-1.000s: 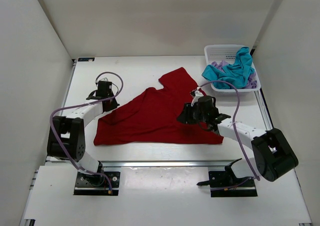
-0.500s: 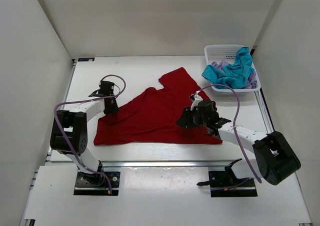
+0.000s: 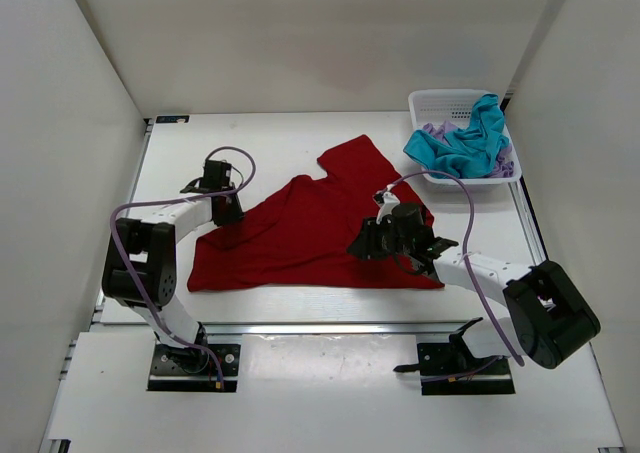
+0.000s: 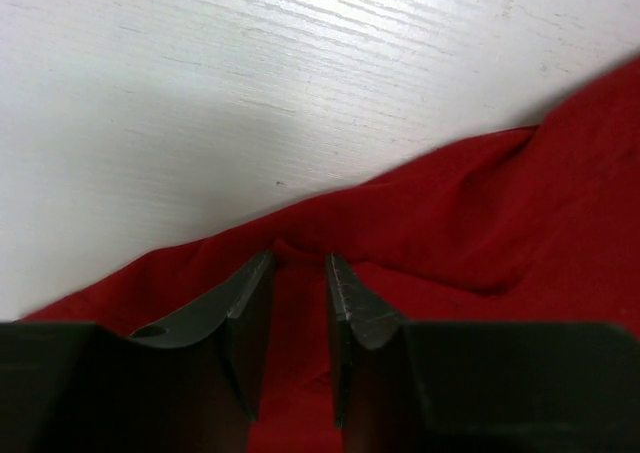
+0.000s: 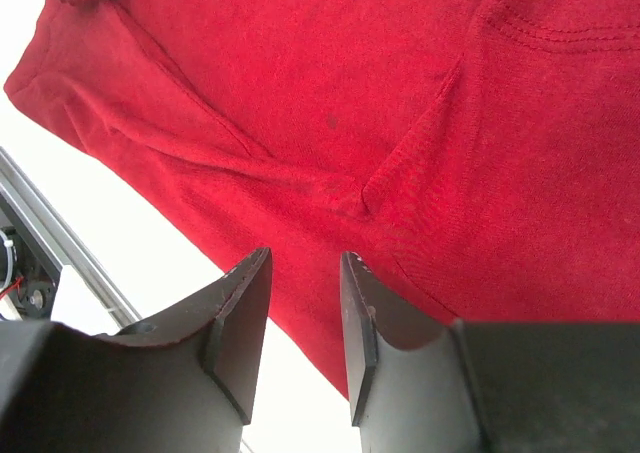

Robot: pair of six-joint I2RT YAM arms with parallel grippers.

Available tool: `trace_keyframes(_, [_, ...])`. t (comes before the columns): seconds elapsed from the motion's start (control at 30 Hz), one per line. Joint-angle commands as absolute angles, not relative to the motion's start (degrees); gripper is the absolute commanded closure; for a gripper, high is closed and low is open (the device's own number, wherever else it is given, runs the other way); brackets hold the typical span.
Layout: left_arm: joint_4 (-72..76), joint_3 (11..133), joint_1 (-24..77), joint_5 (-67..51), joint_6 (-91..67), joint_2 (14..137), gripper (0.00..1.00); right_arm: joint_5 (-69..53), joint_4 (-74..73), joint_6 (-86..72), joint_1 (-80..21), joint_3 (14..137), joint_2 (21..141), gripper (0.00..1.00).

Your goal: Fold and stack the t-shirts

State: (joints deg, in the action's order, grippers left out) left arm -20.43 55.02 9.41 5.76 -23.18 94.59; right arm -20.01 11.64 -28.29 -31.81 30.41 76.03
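The task is only beginning. The deep red cloth t-shirt point(image 3: 300, 233) is lying opened out in the middle of the white table point(image 3: 260, 143), wrinkled, and no fold is showing in it. The teal-blue cloth t-shirt point(image 3: 465, 143) and the pale lavender cloth t-shirt point(image 3: 435, 131) are lying crumpled in the white plastic mesh basket point(image 3: 440, 98) at the far right corner. So all three folds and the stacking are remaining, by my judgement.

The red shirt is making a rough triangle. Its longest edge is running left to right along the near side of the table, and the narrow end is pointing to the far side, a little toward the basket. Which end is the collar, I cannot tell.

The left gripper point(image 4: 300, 258) is sitting on the left edge of the red shirt with its fingers narrow. A small ridge of cloth is rising at the tips, but I cannot tell if they are pinching it. The right gripper point(image 5: 305, 258) is hovering over the right part of the shirt, also narrow, and is holding nothing.
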Motion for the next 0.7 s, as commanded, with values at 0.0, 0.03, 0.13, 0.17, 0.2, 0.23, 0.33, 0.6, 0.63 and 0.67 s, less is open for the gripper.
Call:
trace_keyframes(0.0, [-20.30,56.25,9.58,5.10,-23.46,95.53,0.62,-20.13,14.85,-28.56,-31.82,31.03,75.59,0.68])
trace_keyframes(0.03, [-20.65,56.34,9.58,5.36,-23.73,95.54,0.65,-19.95,14.59,-28.22,-31.73,31.03,75.06,0.68])
trace_keyframes(0.13, [-19.87,55.90,9.49,5.71,-23.73,95.63,0.66,-20.47,14.59,-28.21,-31.03,30.85,74.53,0.68])
trace_keyframes(0.17, [-19.69,55.90,9.32,5.71,-24.17,95.45,0.66,-20.48,14.50,-28.21,-30.94,31.02,74.71,0.68])
trace_keyframes(0.2, [-19.34,55.72,8.88,5.36,-24.52,95.28,0.65,-20.57,14.59,-28.21,-30.94,30.94,74.53,0.67])
trace_keyframes(0.23, [-19.34,55.46,8.96,5.27,-24.52,95.19,0.64,-20.74,14.59,-28.56,-30.85,31.02,75.05,0.67])
trace_keyframes(0.33, [-18.20,55.02,9.05,4.75,-24.96,95.27,0.60,-20.83,14.42,-28.30,-31.64,31.55,75.41,0.68])
trace_keyframes(0.6, [-16.70,54.58,8.17,4.39,-25.49,93.61,0.55,-20.92,14.50,-28.56,-32.35,31.73,76.64,0.68])
trace_keyframes(0.63, [-16.70,54.23,8.00,4.57,-25.49,94.04,0.56,-21.00,14.50,-28.04,-32.26,31.99,76.81,0.68])
trace_keyframes(0.67, [-16.79,54.49,7.74,4.57,-25.58,93.96,0.56,-21.01,14.59,-28.12,-32.78,31.91,76.99,0.68])
